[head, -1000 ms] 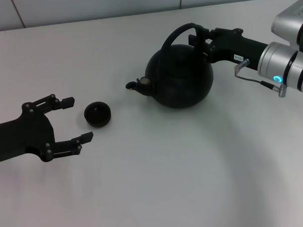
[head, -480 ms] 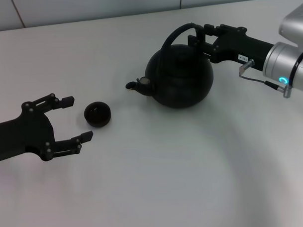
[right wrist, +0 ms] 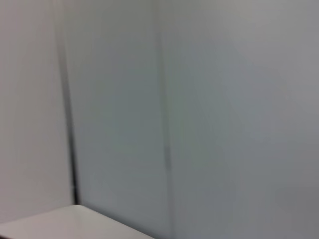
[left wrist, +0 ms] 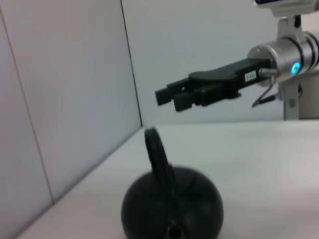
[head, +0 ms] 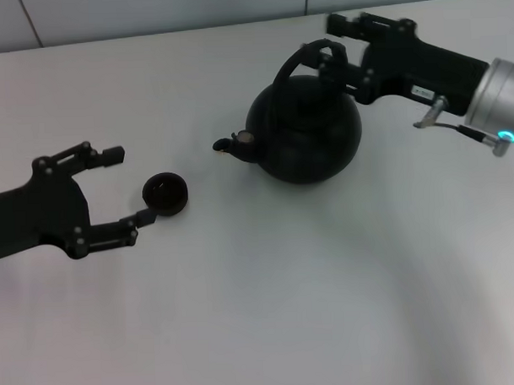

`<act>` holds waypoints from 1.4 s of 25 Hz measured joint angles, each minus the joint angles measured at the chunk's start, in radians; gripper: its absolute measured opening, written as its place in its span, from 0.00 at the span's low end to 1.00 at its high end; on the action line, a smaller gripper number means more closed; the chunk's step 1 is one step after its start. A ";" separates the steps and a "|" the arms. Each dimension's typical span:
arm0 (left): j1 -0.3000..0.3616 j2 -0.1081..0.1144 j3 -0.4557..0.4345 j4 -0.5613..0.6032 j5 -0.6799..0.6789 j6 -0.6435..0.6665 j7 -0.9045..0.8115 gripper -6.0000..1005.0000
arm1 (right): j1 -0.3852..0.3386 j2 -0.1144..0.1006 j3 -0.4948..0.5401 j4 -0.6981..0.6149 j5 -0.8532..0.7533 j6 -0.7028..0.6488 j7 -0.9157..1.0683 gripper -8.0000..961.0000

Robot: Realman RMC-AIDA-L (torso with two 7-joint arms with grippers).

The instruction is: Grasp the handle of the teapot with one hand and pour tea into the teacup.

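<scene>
Teapot (head: pixel 304 132) sits upright on the white counter (head: pixel 269 310), at about 1 o'clock from centre, spout toward 9 o'clock. Handle (head: pixel 301 62) arches over the lid, standing up. Right gripper (head: pixel 334 39) comes in from 3 o'clock, fingers spread; from the left wrist view it hangs above and behind the handle, apart from it, grasping nothing. Teacup (head: pixel 165 194) stands at 9 o'clock from the teapot, well apart. Left gripper (head: pixel 132 185) hovers above the counter's 9 o'clock side, released, its near finger (head: pixel 144 217) clear of the teacup.
</scene>
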 joint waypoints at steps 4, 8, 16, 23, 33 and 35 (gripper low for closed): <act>-0.002 0.002 0.000 0.020 -0.052 0.037 -0.002 0.86 | 0.060 -0.001 -0.007 -0.009 -0.101 -0.038 -0.005 0.58; 0.014 0.000 0.000 0.034 -0.130 0.054 0.000 0.86 | 0.100 0.005 -0.077 -0.012 -0.200 -0.034 -0.011 0.58; 0.028 0.002 0.000 0.027 -0.173 0.064 -0.009 0.86 | 0.098 0.008 -0.156 -0.008 -0.201 -0.037 -0.073 0.58; 0.029 0.001 0.000 0.023 -0.169 0.060 -0.009 0.86 | 0.086 0.010 -0.156 -0.010 -0.201 -0.040 -0.067 0.58; 0.029 0.002 0.002 0.015 -0.167 0.057 -0.009 0.86 | 0.075 0.010 -0.146 -0.016 -0.194 -0.070 -0.066 0.58; 0.029 0.003 0.001 0.013 -0.167 0.057 -0.009 0.86 | 0.073 0.010 -0.146 -0.019 -0.191 -0.070 -0.066 0.58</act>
